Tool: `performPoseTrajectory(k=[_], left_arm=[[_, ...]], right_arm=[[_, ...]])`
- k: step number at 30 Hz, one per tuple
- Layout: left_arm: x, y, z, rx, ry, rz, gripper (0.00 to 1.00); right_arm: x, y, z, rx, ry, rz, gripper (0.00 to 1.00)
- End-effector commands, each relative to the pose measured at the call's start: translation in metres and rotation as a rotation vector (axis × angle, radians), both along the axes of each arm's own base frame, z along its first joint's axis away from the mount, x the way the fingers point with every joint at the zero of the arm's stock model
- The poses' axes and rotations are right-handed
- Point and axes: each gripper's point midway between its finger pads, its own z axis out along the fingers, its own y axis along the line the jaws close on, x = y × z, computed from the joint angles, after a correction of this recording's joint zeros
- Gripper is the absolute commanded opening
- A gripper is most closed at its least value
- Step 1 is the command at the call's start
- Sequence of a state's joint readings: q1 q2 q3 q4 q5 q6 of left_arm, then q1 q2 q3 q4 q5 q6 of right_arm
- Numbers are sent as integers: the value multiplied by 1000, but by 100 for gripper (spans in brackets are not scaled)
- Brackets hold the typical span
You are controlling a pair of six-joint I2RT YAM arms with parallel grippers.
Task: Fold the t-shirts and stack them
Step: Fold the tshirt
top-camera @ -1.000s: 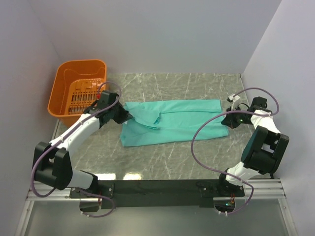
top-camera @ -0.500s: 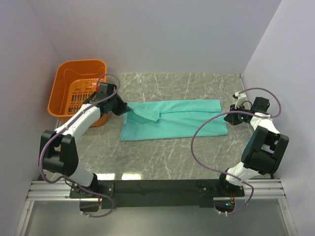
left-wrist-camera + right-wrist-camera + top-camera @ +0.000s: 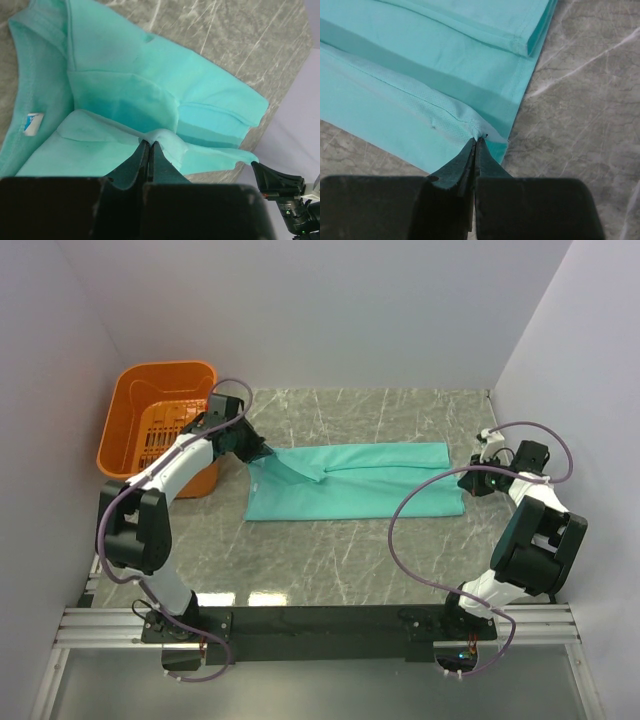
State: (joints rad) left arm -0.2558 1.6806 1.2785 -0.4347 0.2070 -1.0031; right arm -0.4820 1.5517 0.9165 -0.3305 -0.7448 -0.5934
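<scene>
The left gripper (image 3: 149, 145) pinches the t-shirt (image 3: 350, 485) at its left end, the right gripper (image 3: 475, 142) its right hem; move both level, cloth taut, for a straight fold

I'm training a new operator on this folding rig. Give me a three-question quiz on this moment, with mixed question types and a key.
1. True or false: the right gripper is pinching an edge of the t-shirt.
2. The orange basket stands: A) beyond the t-shirt's left end, near the left gripper; B) beyond its right end; C) on top of it.
3. How many t-shirts lie on the table?
Key: 1 true; 2 A; 3 one.
</scene>
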Motion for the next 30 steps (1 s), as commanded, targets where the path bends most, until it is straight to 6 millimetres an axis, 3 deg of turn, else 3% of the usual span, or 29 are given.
performPoseTrajectory(k=[1, 17, 30], left_arm=[[14, -3, 10, 5, -38, -25, 1], [41, -6, -2, 27, -5, -20, 1], [48, -9, -20, 30, 33, -21, 1]], right_arm=[[3, -9, 5, -19, -31, -38, 0], [6, -15, 0, -17, -18, -71, 0], [9, -16, -2, -9, -15, -76, 0]])
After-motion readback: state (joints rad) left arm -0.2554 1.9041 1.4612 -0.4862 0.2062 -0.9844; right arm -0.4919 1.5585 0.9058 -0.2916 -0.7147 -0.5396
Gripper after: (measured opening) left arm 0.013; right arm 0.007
